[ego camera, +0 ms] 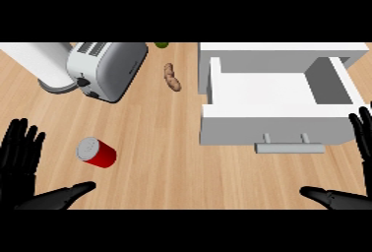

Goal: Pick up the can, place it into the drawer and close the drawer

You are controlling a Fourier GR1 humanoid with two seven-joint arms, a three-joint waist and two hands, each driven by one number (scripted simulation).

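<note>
Red cylindrical metal can w/ a silver lid (pixel 97 152) stands upright on the light wooden surface (pixel 167 162), well left of centre and apart from everything else. In the picture its long axis runs approx from 10 o'clock (lid end) to 4 o'clock (base end). The black left hand (pixel 20 162) is plainly the nearer one: the can sits just beside it, at about 2 o'clock from the palm, between the straight fingers (pixel 22 140) and the thumb below. Those fingers are spread apart, pointing to 12, holding nothing. The black right hand (pixel 361 147) shows at the right edge, fingers also straight and apart, nothing in it, well apart from the can and right next to the drawer. The open white box-shaped drawer (pixel 272 125) w/ a grey bar handle (pixel 289 146) lies at approx 2 o'clock from the can, across a stretch of bare wood; it is pulled out and nothing shows inside. Judgement: left hand should take the can, closing across the short axis, then carry it toward 2–3 o'clock. Count: 1 can, 1 drawer, 1 handle, 2 hands. Also 1 silver toaster (pixel 108 69) at 12 from the can, 1 white cylindrical object (pixel 40 61) left of it, 1 brown lumpy potato-like item (pixel 172 77), and 1 small green thing (pixel 161 45) cut off at the top edge, can't tell what.
</note>
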